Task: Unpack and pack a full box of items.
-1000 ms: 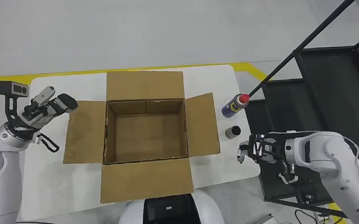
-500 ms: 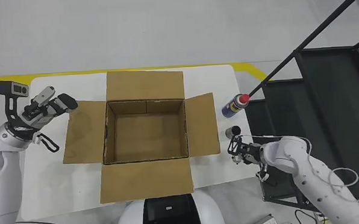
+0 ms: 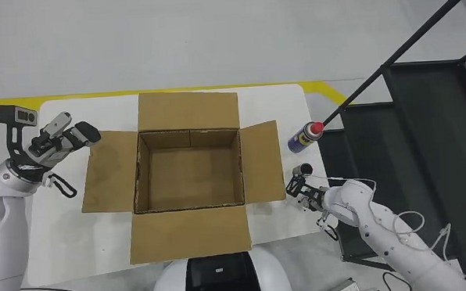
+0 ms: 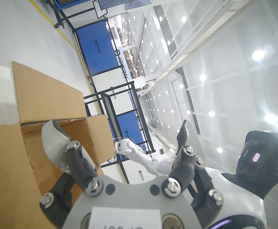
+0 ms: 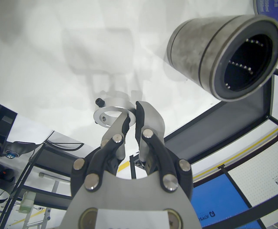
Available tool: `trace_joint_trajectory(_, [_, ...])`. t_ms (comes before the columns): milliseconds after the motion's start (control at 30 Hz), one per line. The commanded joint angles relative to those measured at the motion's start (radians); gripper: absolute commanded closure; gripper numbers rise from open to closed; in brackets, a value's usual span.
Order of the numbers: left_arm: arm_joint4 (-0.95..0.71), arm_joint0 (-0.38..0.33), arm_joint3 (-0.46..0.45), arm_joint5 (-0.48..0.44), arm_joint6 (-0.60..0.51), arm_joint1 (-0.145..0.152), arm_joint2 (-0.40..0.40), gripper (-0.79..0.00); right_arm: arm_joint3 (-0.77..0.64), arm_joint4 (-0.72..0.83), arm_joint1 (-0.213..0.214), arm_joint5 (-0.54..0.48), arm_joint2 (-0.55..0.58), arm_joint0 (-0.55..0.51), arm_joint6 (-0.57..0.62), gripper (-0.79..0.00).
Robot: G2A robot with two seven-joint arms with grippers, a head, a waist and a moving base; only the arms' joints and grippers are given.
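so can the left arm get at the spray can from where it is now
Probably not: the open box lies between the left end effector and the can, which stands beyond the opposite flap.

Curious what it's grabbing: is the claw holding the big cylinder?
No, the right gripper pinches a small silver ring; the cylinder sits apart.

white table (image 3: pixel 73 240); black rack (image 3: pixel 426 98), yellow floor line (image 3: pixel 328 87)

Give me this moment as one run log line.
right claw: shut on ring, near bearing | left claw: open, beside box | box: open, empty | can: right of box
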Motion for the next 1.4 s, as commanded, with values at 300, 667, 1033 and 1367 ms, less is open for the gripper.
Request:
trace_joint_trajectory(300, [0.0,0.0,0.0,0.0,0.0,0.0,0.0,-0.785,-0.028,0.116,-0.012,-0.042,0.001,0.011,0.014,-0.785])
trace_joint_trajectory(667, [0.0,0.0,0.0,0.0,0.0,0.0,0.0,-0.785,-0.046,0.53,0.063,-0.545,0.366,-0.182,-0.073,-0.785])
trace_joint_trajectory(1033, [0.0,0.0,0.0,0.0,0.0,0.0,0.0,-0.785,-0.049,0.529,0.075,-0.526,0.389,-0.21,-0.106,-0.717])
trace_joint_trajectory(1367, [0.0,0.0,0.0,0.0,0.0,0.0,0.0,-0.785,-0.011,0.317,0.05,-0.345,0.211,-0.098,-0.097,-0.517])
